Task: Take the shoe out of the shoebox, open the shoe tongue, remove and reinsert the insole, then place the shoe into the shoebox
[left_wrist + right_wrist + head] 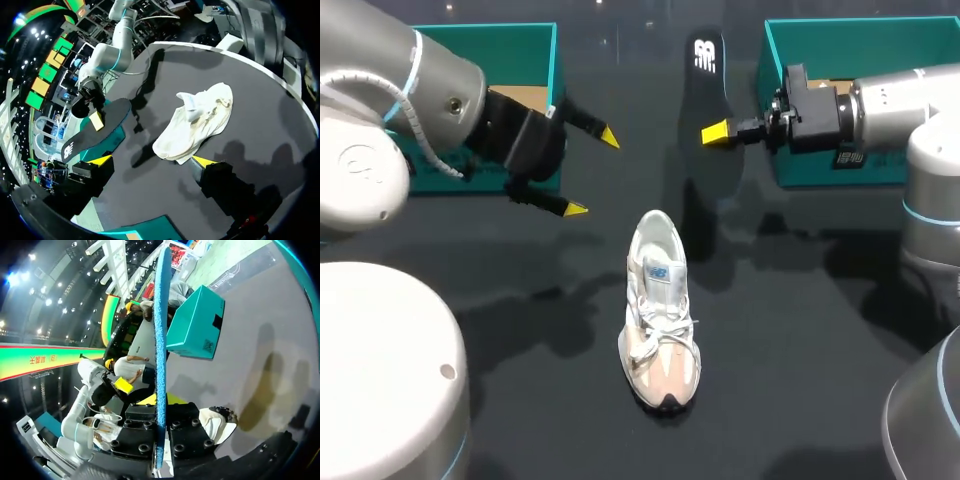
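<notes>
A white and beige shoe [660, 320] lies on the black table, toe towards the near edge, tongue pulled up. In the left wrist view the shoe [197, 122] is ahead of my left gripper [154, 161], apart from it. My left gripper [592, 173] hangs open and empty above the table, left of the shoe. My right gripper [717, 132] is shut on the dark insole [705, 75], holding it roughly flat in the air behind the shoe. The right wrist view shows the insole [160, 340] edge-on between the fingers of my right gripper [159, 402]. The insole [95, 130] also shows in the left wrist view.
One teal shoebox part [535, 45] stands at the back left behind my left arm. Another teal part [800, 40] stands at the back right under my right arm. The box [195, 325] and the shoe [217, 422] also appear in the right wrist view.
</notes>
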`<state>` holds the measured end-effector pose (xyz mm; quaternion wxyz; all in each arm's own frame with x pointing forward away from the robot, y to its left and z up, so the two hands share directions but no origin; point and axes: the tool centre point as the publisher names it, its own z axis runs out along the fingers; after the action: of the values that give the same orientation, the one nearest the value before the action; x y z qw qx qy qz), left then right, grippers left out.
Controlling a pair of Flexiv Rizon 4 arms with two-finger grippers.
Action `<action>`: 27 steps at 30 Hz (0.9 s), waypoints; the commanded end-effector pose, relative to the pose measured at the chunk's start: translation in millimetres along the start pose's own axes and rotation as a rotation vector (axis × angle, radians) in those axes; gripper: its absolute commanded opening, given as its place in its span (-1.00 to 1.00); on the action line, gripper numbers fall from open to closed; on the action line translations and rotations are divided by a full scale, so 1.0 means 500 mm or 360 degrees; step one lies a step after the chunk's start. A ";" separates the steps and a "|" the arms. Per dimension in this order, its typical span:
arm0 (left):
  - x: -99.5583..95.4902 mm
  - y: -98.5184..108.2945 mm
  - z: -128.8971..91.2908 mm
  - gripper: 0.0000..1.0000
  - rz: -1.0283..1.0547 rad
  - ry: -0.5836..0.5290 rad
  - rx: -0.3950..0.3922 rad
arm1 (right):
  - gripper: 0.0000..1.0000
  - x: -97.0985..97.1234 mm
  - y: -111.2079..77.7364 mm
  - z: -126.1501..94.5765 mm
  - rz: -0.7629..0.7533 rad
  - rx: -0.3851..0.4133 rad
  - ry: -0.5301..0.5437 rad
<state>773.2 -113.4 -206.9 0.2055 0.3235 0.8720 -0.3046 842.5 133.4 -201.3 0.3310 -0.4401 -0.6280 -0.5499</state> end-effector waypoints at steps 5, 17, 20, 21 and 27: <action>0.060 0.024 0.034 1.00 -0.0651 0.0359 -0.0035 | -1.00 -0.047 -0.037 0.025 -0.0175 -0.0023 0.0077; 0.084 0.027 0.047 1.00 -0.0710 0.0396 -0.0288 | -1.00 -0.047 -0.037 0.025 -0.0175 -0.0023 0.0077; 0.109 0.036 0.080 1.00 -0.0805 0.0432 -0.0304 | -1.00 -0.057 -0.049 0.040 -0.0242 -0.0105 0.0030; 0.116 0.040 0.086 1.00 -0.0828 0.0448 -0.0280 | -1.00 -0.059 -0.054 0.046 -0.0245 -0.0112 0.0030; 0.144 0.061 0.098 1.00 -0.0936 0.0472 -0.0300 | -1.00 -0.056 -0.071 0.079 -0.0425 -0.0238 0.0082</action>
<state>747.8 -94.0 -283.7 0.0077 0.0813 0.9720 -0.2205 828.1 158.4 -241.5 0.2603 -0.3608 -0.6503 -0.6158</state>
